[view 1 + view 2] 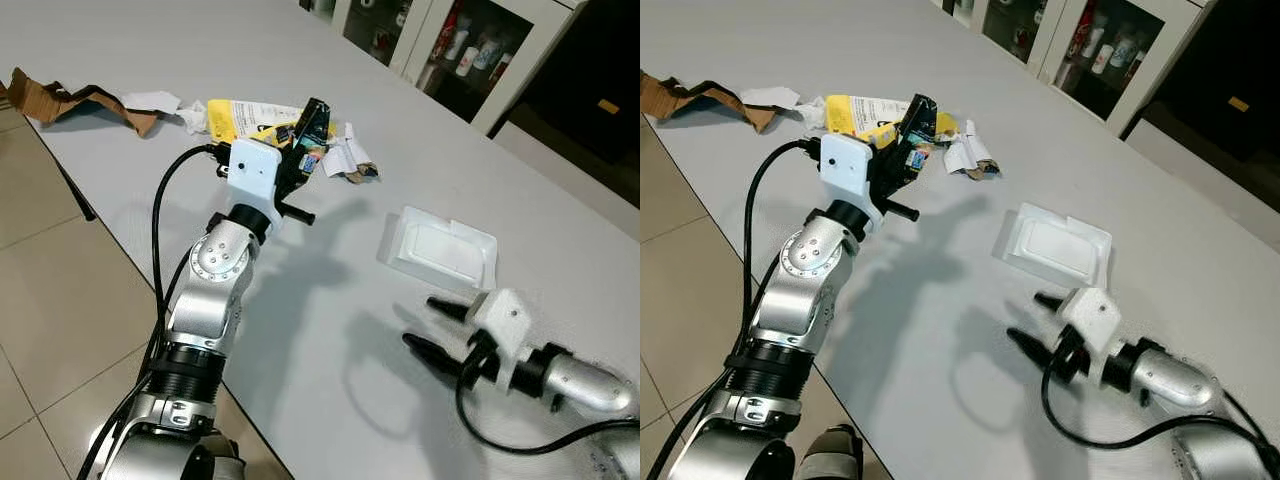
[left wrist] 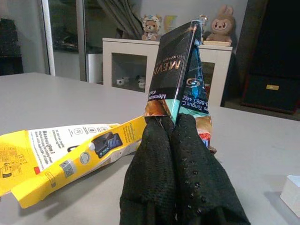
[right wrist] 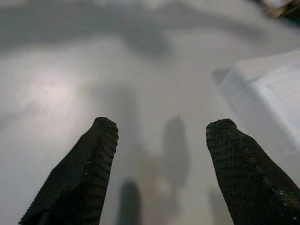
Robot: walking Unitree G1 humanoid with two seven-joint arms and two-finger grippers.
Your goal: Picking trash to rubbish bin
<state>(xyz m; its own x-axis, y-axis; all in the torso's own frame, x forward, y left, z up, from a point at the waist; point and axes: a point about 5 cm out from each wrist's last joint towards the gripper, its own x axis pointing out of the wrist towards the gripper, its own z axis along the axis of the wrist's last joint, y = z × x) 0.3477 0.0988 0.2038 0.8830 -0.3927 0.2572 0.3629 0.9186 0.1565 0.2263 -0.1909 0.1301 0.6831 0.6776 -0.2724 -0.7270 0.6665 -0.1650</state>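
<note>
My left gripper is raised over the white table and shut on a dark flattened wrapper with teal and copper print. Behind it on the table lie a yellow package and crumpled white paper scraps. A white plastic tray rests further right. My right gripper hovers low over the table near the tray, open, with nothing between its fingers.
Torn brown cardboard lies at the table's far left edge, with white tissue beside it. Glass-door cabinets stand behind the table. Tiled floor runs along the left of the table.
</note>
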